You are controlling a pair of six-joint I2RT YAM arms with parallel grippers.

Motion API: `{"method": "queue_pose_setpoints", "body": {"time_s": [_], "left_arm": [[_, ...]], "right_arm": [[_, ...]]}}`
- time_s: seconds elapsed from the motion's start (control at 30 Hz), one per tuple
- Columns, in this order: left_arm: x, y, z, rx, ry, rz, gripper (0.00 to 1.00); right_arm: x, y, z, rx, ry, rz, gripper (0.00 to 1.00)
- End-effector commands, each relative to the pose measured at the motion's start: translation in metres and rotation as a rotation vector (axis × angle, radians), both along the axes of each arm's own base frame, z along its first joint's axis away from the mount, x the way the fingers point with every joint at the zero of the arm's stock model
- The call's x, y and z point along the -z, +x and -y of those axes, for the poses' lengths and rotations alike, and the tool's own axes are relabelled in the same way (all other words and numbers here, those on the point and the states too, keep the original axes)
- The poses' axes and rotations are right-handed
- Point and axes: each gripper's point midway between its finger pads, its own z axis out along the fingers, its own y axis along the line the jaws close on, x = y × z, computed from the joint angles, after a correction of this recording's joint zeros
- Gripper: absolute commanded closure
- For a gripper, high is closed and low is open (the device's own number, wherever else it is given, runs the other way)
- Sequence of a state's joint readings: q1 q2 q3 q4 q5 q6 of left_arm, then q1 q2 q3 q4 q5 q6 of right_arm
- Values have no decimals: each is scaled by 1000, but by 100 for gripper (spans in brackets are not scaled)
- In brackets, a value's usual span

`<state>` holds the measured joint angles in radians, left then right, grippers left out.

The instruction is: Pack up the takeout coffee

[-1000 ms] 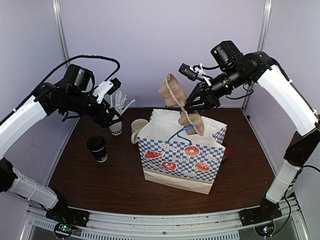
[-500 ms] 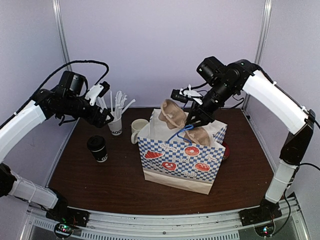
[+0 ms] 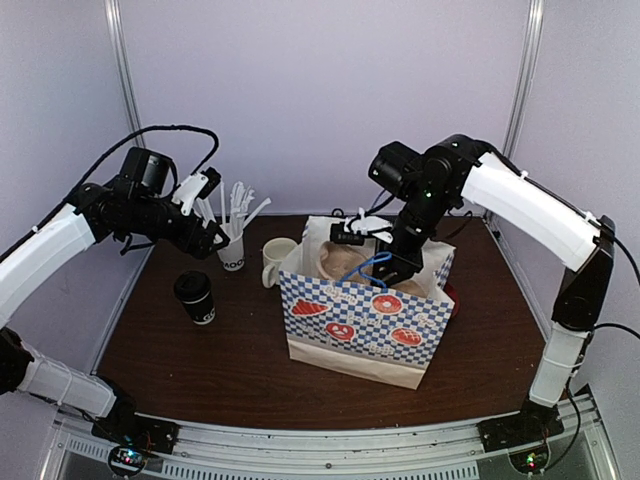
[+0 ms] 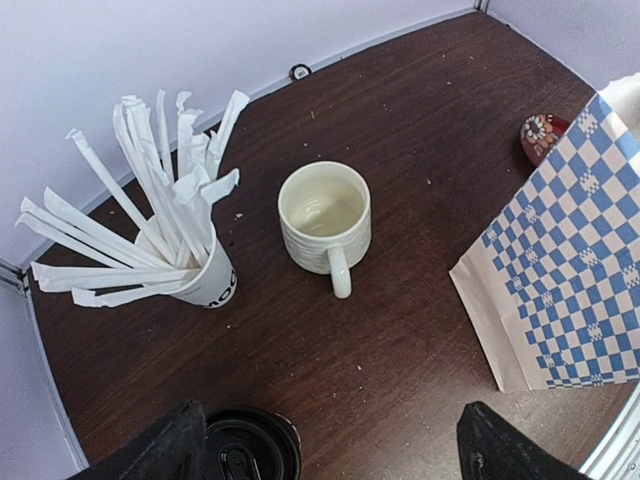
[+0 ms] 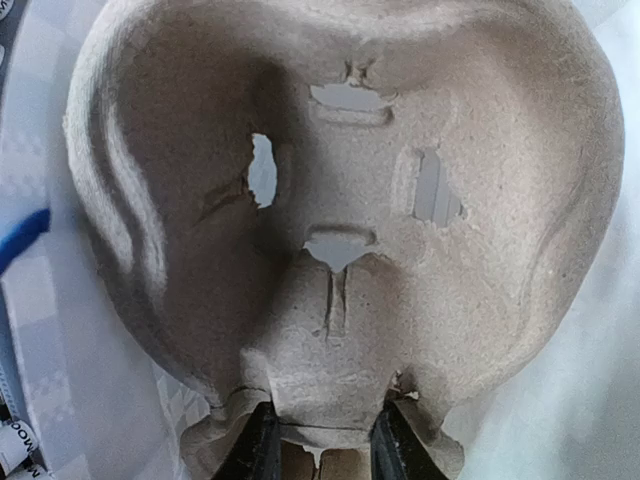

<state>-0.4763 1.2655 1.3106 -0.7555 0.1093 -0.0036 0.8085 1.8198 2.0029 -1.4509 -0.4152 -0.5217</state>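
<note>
The takeout coffee (image 3: 194,297), a black paper cup with a black lid, stands on the left of the table. Its lid (image 4: 245,450) shows at the bottom of the left wrist view, close by one finger. My left gripper (image 3: 212,238) (image 4: 335,455) hangs open above the table, behind the coffee, holding nothing. My right gripper (image 3: 388,268) (image 5: 322,445) is shut on the middle of a brown pulp cup carrier (image 5: 340,200). The carrier (image 3: 335,262) sits down inside the mouth of the blue-checked paper bag (image 3: 365,320).
A paper cup full of white straws (image 3: 233,250) (image 4: 200,280) and a cream mug (image 3: 277,258) (image 4: 323,215) stand behind the coffee, left of the bag (image 4: 570,280). A small red patterned thing (image 4: 542,135) lies by the bag's right side.
My right arm has come down and brought the carrier from above the bag into its mouth. The left arm has barely shifted and stays open.
</note>
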Motion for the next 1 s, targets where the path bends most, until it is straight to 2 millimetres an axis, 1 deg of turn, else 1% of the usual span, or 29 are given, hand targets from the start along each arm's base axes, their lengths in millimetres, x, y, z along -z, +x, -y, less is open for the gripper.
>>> {"method": "queue_pose_setpoints", "body": {"time_s": [0.0,0.23,0.4,0.47,0.53,0.63,0.83,0.97], "left_arm": [[-6,4,3,4,-41,29,9],[1,6,4,9,-46,10,9],[5,7,4,9,-48,1,9],[7,8,4,9,-49,-4,9],[9,9,4,10,-50,-9,9],[10,9,5,11,-52,-13,9],[13,10,4,6,-52,-21,9],[16,10,3,4,-52,-26,9]], "right_arm": [[25,-9,15,-26,-139,-8,73],[47,-25,16,-54,-216,-62,73],[65,-51,23,-120,-298,-114,73],[72,-59,26,-140,-329,-127,73],[78,-62,27,-144,-350,-138,73],[86,-60,25,-122,-359,-144,73],[104,-37,23,-62,-381,-40,74],[119,-33,22,-65,-384,-24,74]]}}
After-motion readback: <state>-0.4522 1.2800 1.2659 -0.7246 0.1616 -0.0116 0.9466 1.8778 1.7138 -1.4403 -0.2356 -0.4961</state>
